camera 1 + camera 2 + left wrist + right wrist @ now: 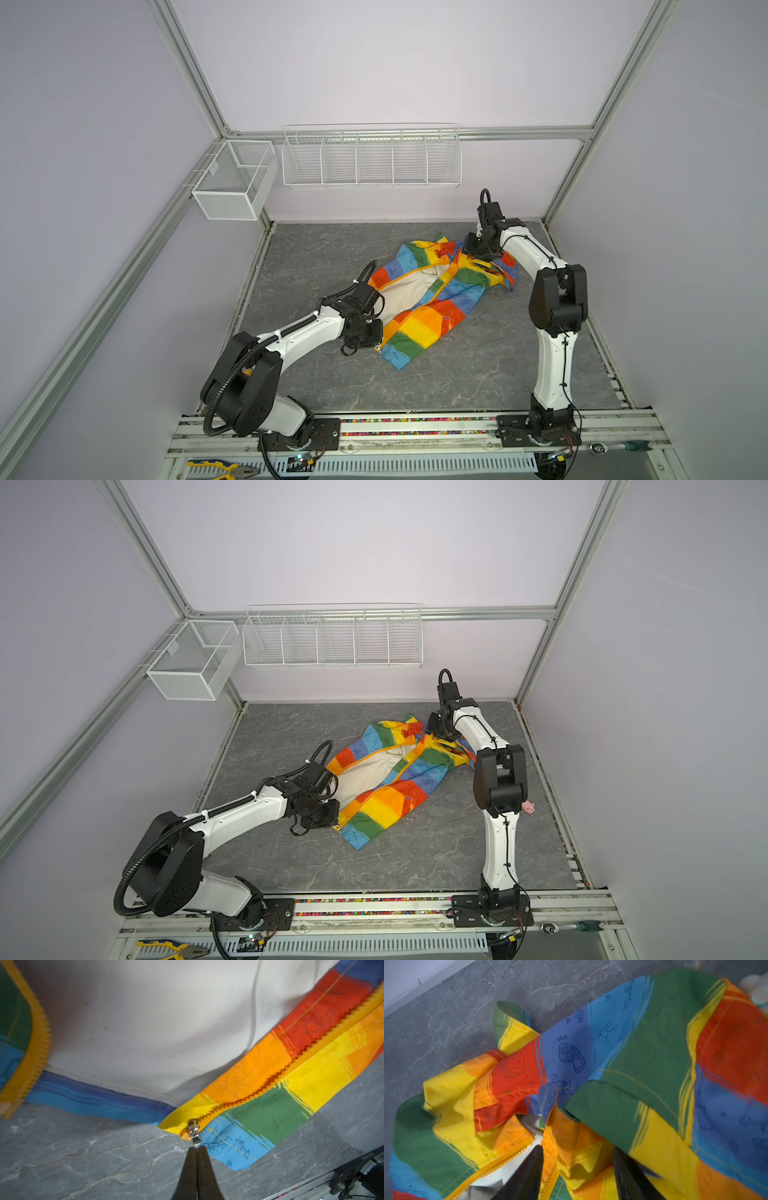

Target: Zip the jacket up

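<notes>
The jacket (432, 291) lies crumpled on the grey marbled surface (316, 257), in the middle and toward the back wall in both top views. Its front is open, with cream lining (365, 775) showing between the two orange zipper edges. The left gripper (196, 1148) is at the near hem corner, its jaws pressed together on the tab of the silver zipper pull (194, 1132). The pull sits at the bottom end of one zipper edge, by the blue and yellow hem, while the other zipper edge (33, 1053) ends well apart from it, across the lining. The right gripper (578, 1149) is down at the far end of the jacket, by the bunched collar and hood. Its jaws are spread apart with a loose fold of orange and yellow cloth between them. One finger (527, 1172) rests over the lining beside a zipper edge, and the other is partly under a green and yellow fold. A small pink toy (528, 807) shows beside the right arm's elbow in a top view
</notes>
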You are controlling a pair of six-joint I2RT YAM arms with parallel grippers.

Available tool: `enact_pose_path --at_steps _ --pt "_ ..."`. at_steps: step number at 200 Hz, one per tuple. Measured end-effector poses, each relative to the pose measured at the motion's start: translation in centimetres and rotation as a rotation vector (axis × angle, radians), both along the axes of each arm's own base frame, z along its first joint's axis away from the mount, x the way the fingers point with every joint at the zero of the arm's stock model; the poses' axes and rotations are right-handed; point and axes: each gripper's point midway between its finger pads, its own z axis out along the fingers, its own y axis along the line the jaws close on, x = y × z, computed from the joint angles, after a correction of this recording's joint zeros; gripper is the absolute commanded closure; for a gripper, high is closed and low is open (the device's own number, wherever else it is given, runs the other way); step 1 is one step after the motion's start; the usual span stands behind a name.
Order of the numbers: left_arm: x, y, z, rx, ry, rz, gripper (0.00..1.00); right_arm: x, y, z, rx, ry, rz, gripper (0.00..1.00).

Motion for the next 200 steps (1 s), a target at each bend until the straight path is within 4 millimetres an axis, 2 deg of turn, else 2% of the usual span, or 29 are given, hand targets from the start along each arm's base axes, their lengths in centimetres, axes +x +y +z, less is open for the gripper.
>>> enact_pose_path --at_steps 11,36,83,104,144,200 --pt "0.0 0.0 -0.2 0.002 0.003 0.0 1.0 0.4 0.2 0.1 0.008 -0.009 0.0 0.72" --pt "-0.1 0.1 -0.8 0.006 0.01 0.004 1.0 1.3 0.7 0.4 0.038 -0.029 -0.009 0.92" --pt "-0.7 0.4 -2.6 0.024 0.046 0.017 1.0 2.1 1.0 1.2 0.061 -0.061 -0.003 0.93" --pt "-0.5 0.3 -2.6 0.011 0.043 0.025 1.0 2.3 0.8 1.6 0.068 -0.073 -0.008 0.93" --pt "-0.2 -0.1 -2.7 -0.007 0.035 0.026 1.0 3.1 -0.6 3.8 0.108 -0.127 -0.043 0.93" --pt "0.4 -1.0 -2.7 -0.043 0.023 0.023 1.0 4.2 -1.4 4.8 0.213 -0.151 -0.099 0.93"
